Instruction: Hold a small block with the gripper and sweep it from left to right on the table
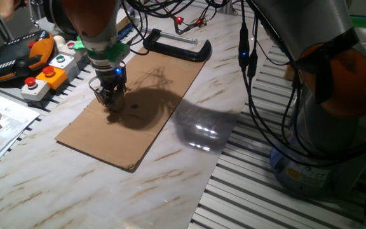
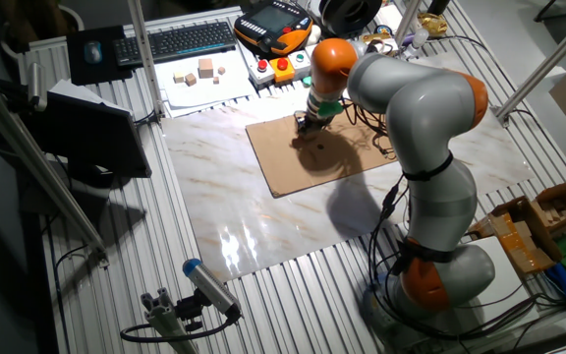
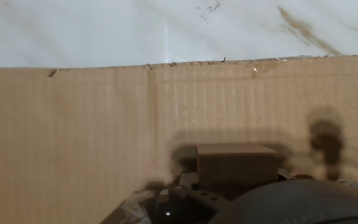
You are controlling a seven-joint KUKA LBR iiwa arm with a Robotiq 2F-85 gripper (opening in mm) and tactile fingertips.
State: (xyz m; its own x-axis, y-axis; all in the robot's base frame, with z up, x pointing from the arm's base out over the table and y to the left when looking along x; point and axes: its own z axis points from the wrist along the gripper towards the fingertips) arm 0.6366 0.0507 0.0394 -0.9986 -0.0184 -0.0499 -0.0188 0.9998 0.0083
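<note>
In the hand view, the gripper (image 3: 229, 199) fills the bottom edge around 6 o'clock as a dark blurred mass, and the small block (image 3: 236, 167) sits just above it, its tan face held at the fingertips, so the claw is clamped on the block. The block hangs low over the brown cardboard sheet (image 3: 73, 137), and whether it touches the sheet cannot be told. Beyond the cardboard's ragged far edge, toward 12 o'clock, the table (image 3: 104, 31) shows its white top with a brown vein at the upper right. In one fixed view, the gripper (image 1: 109, 98) points straight down over the left part of the cardboard sheet (image 1: 151, 102), with a dark shadow spreading toward 3 o'clock from it; the block itself is too small to make out there. The table (image 1: 107, 191) runs under the sheet and out toward 6 o'clock. Farther back, at 12 o'clock from the sheet, a black C-clamp (image 1: 178, 46) lies on the tabletop, touching the cardboard's far edge. At 9 o'clock from the gripper, a box of coloured push buttons (image 1: 46, 76) rests on the ribbed slats, with an orange and black handheld controller (image 1: 18, 57) behind it.
</note>
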